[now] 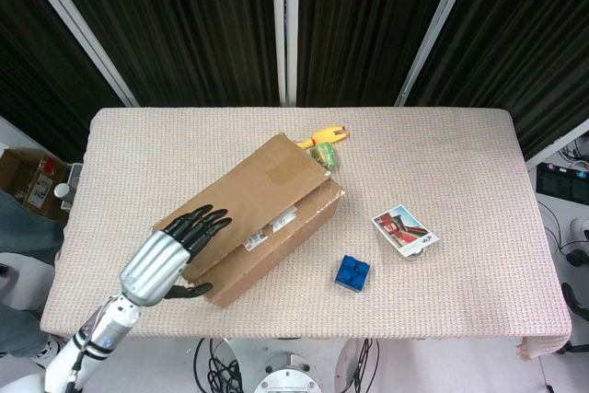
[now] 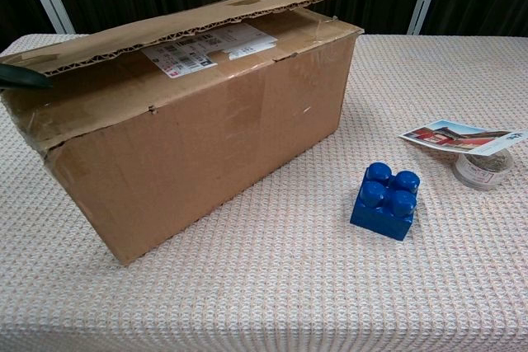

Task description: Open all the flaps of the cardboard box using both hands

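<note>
The brown cardboard box (image 1: 248, 218) lies at a slant on the left half of the table. Its long top flap (image 2: 165, 30) is lowered but stands slightly raised above the labelled flap under it. My left hand (image 1: 170, 255) is over the box's near-left end, its dark fingers (image 1: 204, 224) spread apart across the top flap and holding nothing. In the chest view only one dark fingertip (image 2: 21, 77) shows, at the left end of the top flap's edge. Only the head view shows part of my right hand, at its right edge.
A blue brick (image 1: 352, 272) (image 2: 385, 200) sits to the right of the box. Further right a picture card (image 1: 405, 230) (image 2: 462, 138) lies on a tape roll (image 2: 483, 169). A yellow and green toy (image 1: 322, 143) lies behind the box's far end.
</note>
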Motion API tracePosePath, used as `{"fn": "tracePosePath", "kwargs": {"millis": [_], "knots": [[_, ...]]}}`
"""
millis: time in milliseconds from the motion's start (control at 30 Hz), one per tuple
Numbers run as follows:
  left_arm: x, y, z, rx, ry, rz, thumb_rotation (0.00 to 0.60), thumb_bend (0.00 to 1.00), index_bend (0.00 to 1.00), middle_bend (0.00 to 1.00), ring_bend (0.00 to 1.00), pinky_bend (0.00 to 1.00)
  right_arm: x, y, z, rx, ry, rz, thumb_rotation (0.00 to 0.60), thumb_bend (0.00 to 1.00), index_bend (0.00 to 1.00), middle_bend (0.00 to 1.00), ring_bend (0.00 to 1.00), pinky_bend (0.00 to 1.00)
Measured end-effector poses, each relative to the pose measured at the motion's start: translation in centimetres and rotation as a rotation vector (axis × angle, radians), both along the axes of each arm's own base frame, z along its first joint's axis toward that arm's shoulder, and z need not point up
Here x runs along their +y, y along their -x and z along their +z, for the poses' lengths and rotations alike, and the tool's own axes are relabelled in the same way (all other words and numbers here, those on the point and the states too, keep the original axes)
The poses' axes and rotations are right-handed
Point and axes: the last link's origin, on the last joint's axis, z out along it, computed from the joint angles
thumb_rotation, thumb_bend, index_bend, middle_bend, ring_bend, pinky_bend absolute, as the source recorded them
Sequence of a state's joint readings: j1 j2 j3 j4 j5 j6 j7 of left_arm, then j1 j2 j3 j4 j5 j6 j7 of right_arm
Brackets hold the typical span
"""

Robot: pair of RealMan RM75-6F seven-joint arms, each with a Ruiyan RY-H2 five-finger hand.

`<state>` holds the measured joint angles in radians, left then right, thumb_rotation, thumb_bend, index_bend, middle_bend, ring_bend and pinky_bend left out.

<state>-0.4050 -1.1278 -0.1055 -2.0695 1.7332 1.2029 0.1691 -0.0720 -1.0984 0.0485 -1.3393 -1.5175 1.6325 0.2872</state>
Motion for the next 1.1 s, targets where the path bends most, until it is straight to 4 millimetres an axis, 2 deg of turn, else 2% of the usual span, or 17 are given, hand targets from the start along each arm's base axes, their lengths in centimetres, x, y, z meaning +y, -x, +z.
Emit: {"fn": "tracePosePath", "kwargs": {"millis": [167,533,800,1100], "knots": [[0.9,-0.9,-1.7,0.008,0.016,-0.007,0.600,0.00,0.06,0.07,0.05,0.20,0.2,0.5,-0.1,-0.009,-0.001,-0.009,0.600,0.25,0.00,0.00,0.00,0.00],[1.5,-0.3,-2.2,0.118,-0.101,-0.027,0.600,0.01,0.05,0.07,0.05,0.20,0.2,0.6,-0.1,-0.012,0.002,-0.006,0.600,0.28,0.00,0.00,0.00,0.00],[1.6,-0.1,-1.3,0.116,-0.190,-0.031,0.600,0.14,0.02,0.07,0.05,0.20,0.0,0.2,-0.3,-0.009,-0.006,0.004,0.600,0.28,0.00,0.00,0.00,0.00],[2.2,0.4,0.6,0.191,-0.440,-0.040,0.600,0.25,0.01,0.07,0.05,0.20,-0.4,-0.7,-0.1,0.000,-0.007,0.029,0.600,0.30,0.00,0.00,0.00,0.00]]}}
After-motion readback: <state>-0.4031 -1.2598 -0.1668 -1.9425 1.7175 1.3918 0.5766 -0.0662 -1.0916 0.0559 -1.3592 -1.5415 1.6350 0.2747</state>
